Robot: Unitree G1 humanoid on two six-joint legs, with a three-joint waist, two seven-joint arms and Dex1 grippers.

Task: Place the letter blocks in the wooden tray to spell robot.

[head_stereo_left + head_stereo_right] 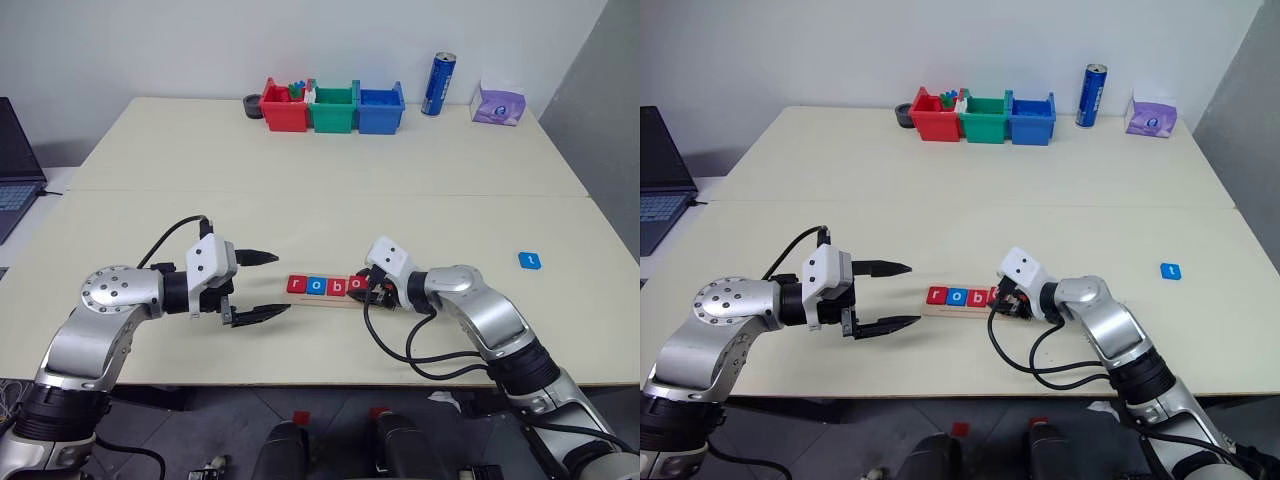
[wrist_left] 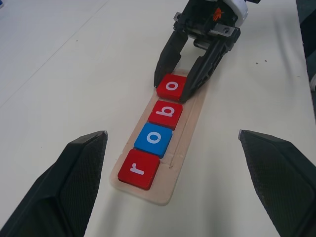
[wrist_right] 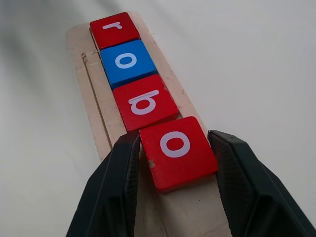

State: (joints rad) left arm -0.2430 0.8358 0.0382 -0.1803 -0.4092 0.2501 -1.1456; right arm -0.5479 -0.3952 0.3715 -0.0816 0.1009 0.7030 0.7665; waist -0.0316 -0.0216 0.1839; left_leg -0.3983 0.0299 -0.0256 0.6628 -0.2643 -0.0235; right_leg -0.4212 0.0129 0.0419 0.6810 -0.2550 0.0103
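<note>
Path to blue t tile (image 1: pixel 530 260) open, bare table (image 1: pixel 300 190) all round; right gripper (image 2: pixel 180 91) blocks wooden tray (image 2: pixel 183 148) end (straddling second o).

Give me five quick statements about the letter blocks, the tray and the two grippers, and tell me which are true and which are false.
1. Four blocks lie on the wooden tray. True.
2. The right gripper grips the red o block. True.
3. The blue t block is on the tray. False: it lies on the table, off to the robot's right.
4. The left gripper holds a block. False: it is open with nothing between its fingers.
5. The second block from the r end is red. False: the blue o block sits there.
</note>
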